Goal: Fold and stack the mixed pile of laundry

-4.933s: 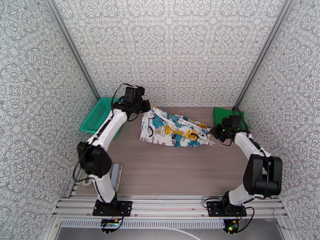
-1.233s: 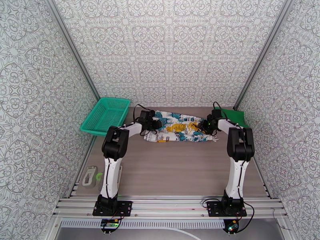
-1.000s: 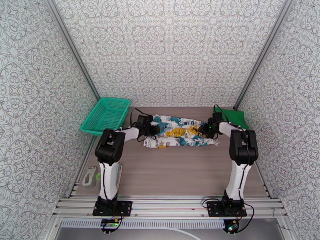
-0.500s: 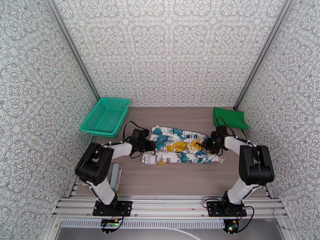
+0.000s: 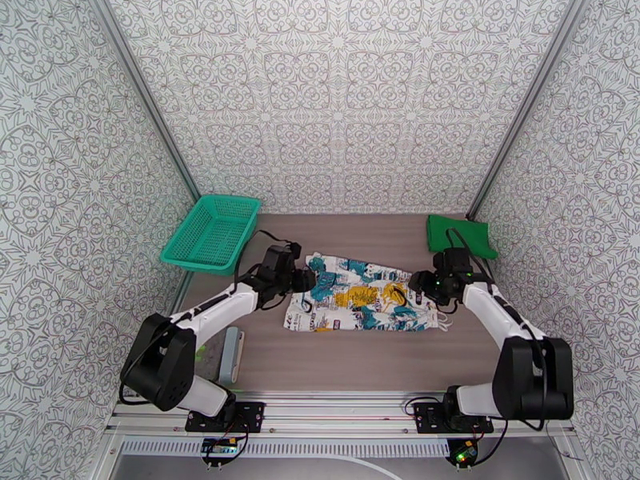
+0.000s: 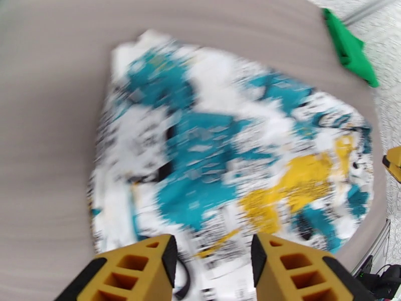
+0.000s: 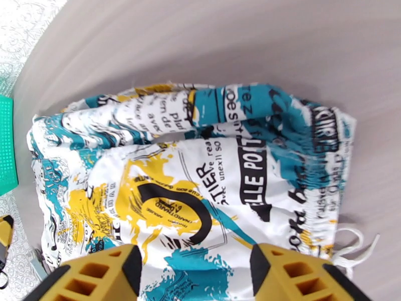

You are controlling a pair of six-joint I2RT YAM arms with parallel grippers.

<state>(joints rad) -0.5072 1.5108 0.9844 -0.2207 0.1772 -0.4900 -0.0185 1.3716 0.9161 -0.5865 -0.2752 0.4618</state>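
A white garment with teal, yellow and black print (image 5: pixel 360 296) lies flat across the middle of the wooden table (image 5: pixel 352 358), apparently doubled over along one long edge. A plain green shirt (image 5: pixel 458 235) sits well apart at the far right corner. The left gripper (image 5: pixel 308 280) hovers at the printed garment's left end and the right gripper (image 5: pixel 418 288) at its right end, both with yellow fingers parted and nothing pinched between them. The likely risks: a shallow pinch could catch only the top layer and drag the fold open, uneven lifting by the two arms could skew the cloth, and the loose white drawstring (image 7: pixel 351 242) trailing off the waistband end could snag a finger. Print on the fabric can be read in part in the right wrist view — "ELLE POT" in white on a black block, and large letters "IER" beside it. The smaller lines are too fine to make out.
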